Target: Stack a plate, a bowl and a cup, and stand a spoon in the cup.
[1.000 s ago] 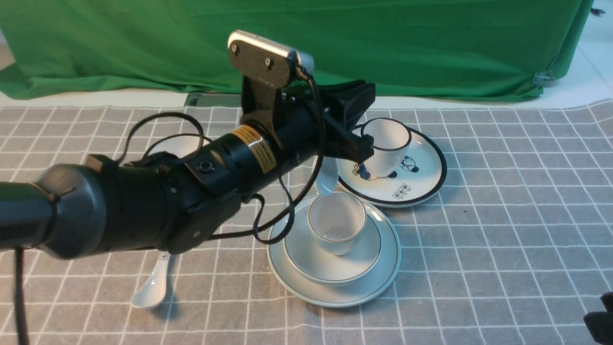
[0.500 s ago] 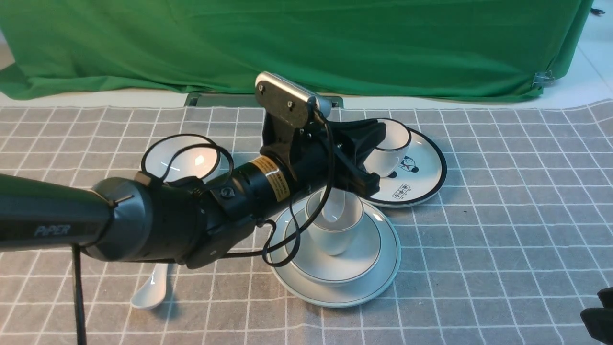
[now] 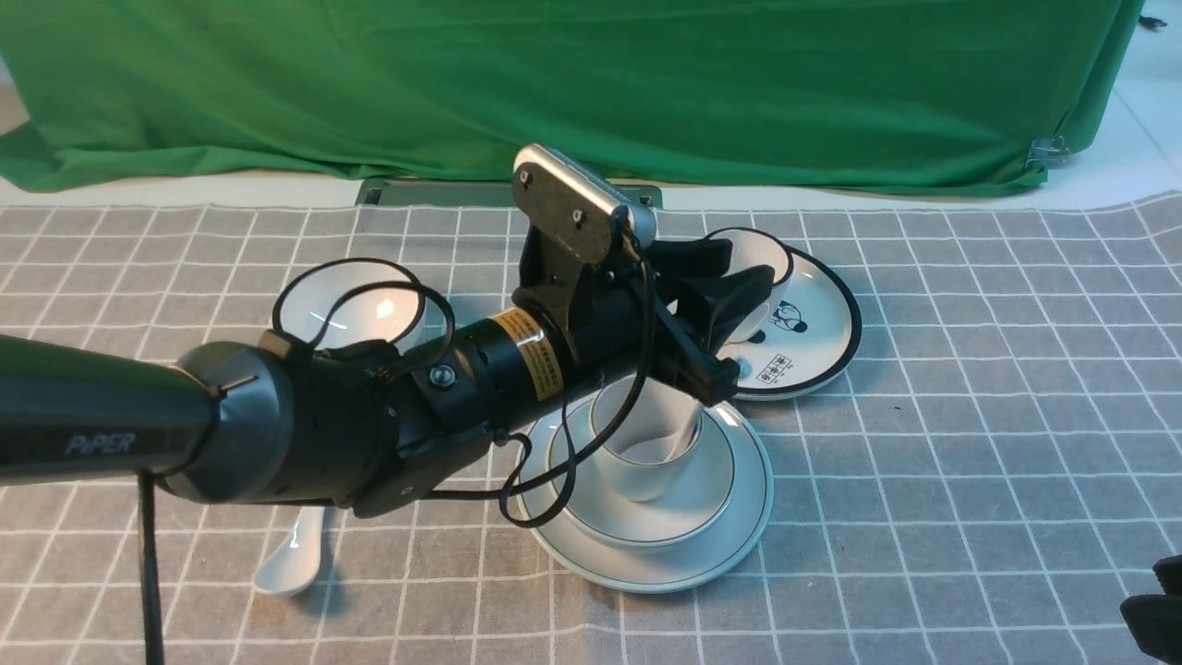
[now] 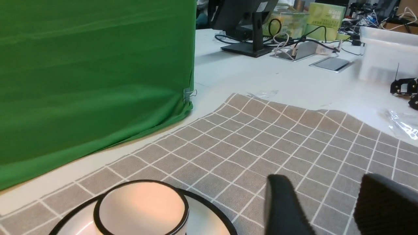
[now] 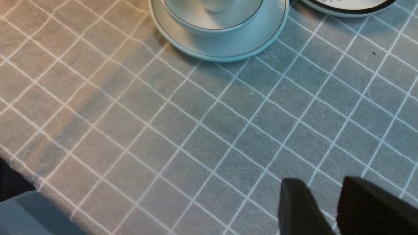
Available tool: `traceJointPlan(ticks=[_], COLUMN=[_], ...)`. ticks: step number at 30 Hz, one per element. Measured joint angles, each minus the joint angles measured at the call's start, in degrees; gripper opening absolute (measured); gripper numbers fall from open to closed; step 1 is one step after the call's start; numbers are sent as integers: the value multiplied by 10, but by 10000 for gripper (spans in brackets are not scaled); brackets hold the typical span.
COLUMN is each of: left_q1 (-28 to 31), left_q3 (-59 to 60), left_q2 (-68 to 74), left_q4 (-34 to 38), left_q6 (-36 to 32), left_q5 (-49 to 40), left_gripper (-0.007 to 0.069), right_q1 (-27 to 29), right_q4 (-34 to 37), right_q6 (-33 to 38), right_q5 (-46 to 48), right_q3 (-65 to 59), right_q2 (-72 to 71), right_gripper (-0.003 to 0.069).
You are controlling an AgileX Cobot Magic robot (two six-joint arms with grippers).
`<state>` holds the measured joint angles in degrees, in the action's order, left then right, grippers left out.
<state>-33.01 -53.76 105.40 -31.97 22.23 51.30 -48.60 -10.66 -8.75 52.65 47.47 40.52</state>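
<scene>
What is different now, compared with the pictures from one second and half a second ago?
The left gripper came down, lowered the spoon into the cup and opened, letting it go. The plate, the bowl, the cup and the second spoon stayed in place.

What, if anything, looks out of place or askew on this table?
Nothing looks spilled or broken. The spoon in the cup leans on its rim rather than standing straight, and a second spoon lies loose on the cloth, partly under the left arm.
</scene>
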Motion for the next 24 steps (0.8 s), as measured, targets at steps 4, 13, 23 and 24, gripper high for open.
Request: traceJointPlan(ticks=[4,13,23,24], left_q1=[0,0,0,0], left_q3=[0,0,125,142], left_q2=[-13,-219,-547,-568], left_q4=[0,-1,31,40], left_q6=[-1,21,29,29], left_q5=[-3,-331,-530,-530], left_gripper=[370,116,4,4], right_q1=[0,0,0,0], right_q4=[0,-2,-4,-4], right_q6=[0,0,4,4], right_q5=[0,-16,-22,-22], right_q3=[0,14,18,18], right_q2=[0,0,0,0], right_gripper=[230,233,152,123])
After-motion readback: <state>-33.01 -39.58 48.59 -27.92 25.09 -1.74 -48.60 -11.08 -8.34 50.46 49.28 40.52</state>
